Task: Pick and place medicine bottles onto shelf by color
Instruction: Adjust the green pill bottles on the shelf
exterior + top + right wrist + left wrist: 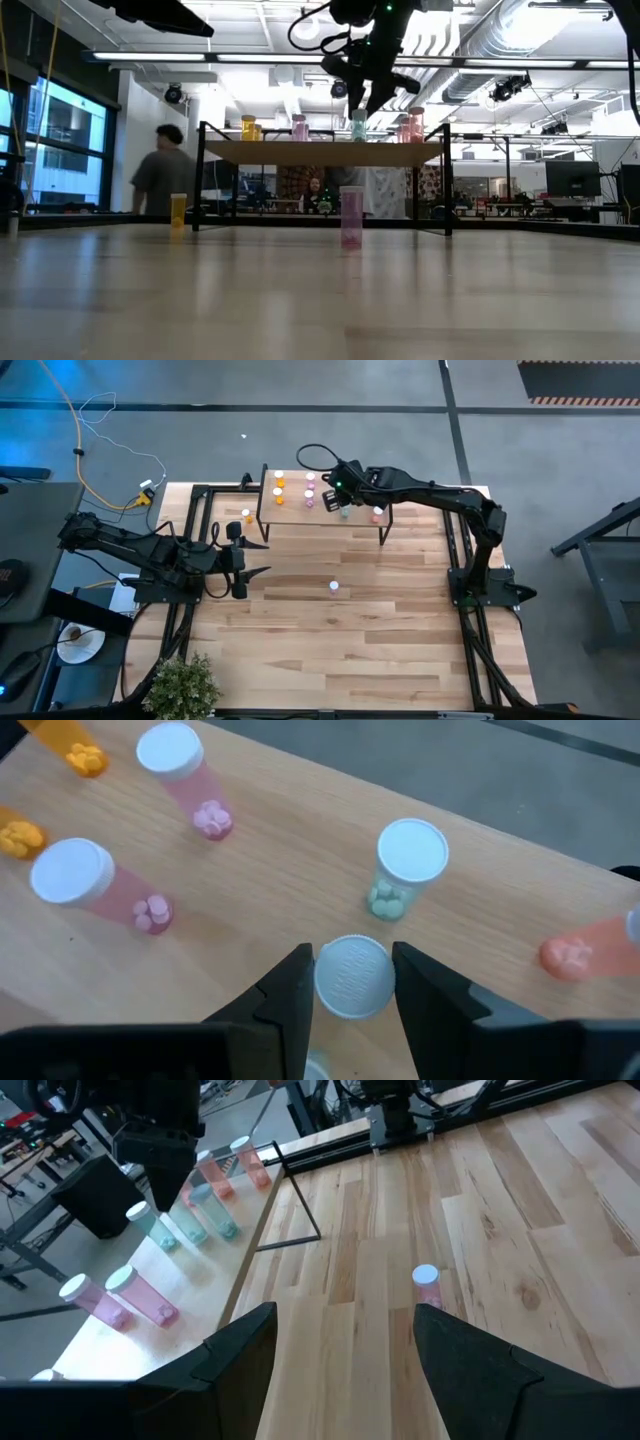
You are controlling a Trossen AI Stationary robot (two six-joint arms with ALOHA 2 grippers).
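- High view: right gripper (344, 500) was over the shelf (322, 520), among the medicine bottles (309, 493) standing there; grip not resolvable from above. Left gripper (257, 558) sat over the table (400, 640) beside the shelf's left end, fingers spread wide, nothing between them. One pink bottle (334, 587) stood alone on the table, well apart from both grippers; one orange bottle (248, 515) stood on the table off the shelf's left end.
- Low view: right gripper (362, 105) hung from above onto a teal bottle (358, 126) on the shelf top (320, 152). The lone pink bottle (351, 216) stood on the table below the shelf; the orange bottle (178, 210) off to the side. A person (160, 175) stood in the room behind.
- Left wrist view: left fingers (240, 1345) were wide apart and empty; the pink bottle (427, 1283) stood well beyond and below the fingertips, not touching.
- Right wrist view: right fingers (290, 985) were partly closed, flanking the white cap of a bottle (352, 976), pads touching or nearly so. Ahead of the jaws stood another teal bottle (405, 865); pink and orange ones off to one side, a reddish one to the other.
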